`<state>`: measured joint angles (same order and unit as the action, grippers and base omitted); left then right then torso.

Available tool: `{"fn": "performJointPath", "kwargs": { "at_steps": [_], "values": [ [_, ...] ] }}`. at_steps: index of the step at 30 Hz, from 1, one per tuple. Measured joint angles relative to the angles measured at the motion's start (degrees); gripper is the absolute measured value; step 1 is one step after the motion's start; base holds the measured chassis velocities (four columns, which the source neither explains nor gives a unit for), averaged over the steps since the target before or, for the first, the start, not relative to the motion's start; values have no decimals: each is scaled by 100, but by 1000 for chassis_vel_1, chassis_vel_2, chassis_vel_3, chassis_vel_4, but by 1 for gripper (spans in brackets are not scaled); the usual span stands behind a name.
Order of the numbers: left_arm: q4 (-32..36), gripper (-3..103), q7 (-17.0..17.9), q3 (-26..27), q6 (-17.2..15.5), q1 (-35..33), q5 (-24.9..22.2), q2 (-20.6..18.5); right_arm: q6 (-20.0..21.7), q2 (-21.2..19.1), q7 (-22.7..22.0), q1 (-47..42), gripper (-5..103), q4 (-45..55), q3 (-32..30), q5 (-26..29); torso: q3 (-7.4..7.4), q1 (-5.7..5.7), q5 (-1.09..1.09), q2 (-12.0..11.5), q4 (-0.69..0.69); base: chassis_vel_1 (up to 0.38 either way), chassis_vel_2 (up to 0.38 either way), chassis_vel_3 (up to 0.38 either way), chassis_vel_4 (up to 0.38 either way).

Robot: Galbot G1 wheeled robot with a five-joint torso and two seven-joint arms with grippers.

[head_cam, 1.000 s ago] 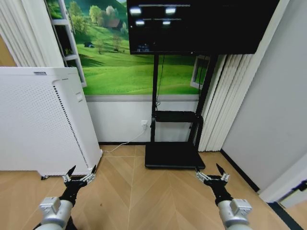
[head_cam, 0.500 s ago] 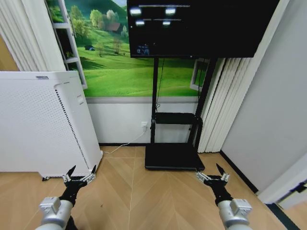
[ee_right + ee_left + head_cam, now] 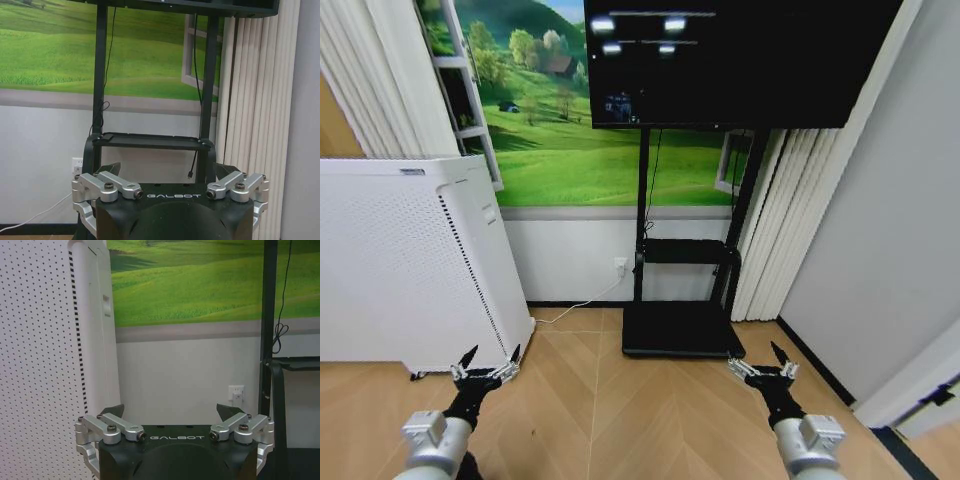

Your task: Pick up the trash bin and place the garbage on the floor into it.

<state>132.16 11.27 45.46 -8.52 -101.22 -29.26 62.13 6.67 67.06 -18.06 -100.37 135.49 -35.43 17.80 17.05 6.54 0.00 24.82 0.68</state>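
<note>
Your left pincer (image 3: 486, 362) and right pincer (image 3: 760, 358) hang low over the wood floor (image 3: 620, 400), both spread wide and holding nothing, exactly where they sat in view a second ago. Beyond them, the white perforated cabinet (image 3: 400, 260) and black TV stand (image 3: 682, 328) sit slightly lower in your head view: the camera has risen with the arms. You have no trash bin or garbage in sight.
</note>
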Motion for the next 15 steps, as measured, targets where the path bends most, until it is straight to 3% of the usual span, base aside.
{"fn": "performJointPath", "kwargs": {
  "at_steps": [15],
  "values": [
    [0,100,0,0,0,0,0,0,0,0,0,0,100,0,0,0,220,129,0,348,0,0,0,0,0]
  ]
}}
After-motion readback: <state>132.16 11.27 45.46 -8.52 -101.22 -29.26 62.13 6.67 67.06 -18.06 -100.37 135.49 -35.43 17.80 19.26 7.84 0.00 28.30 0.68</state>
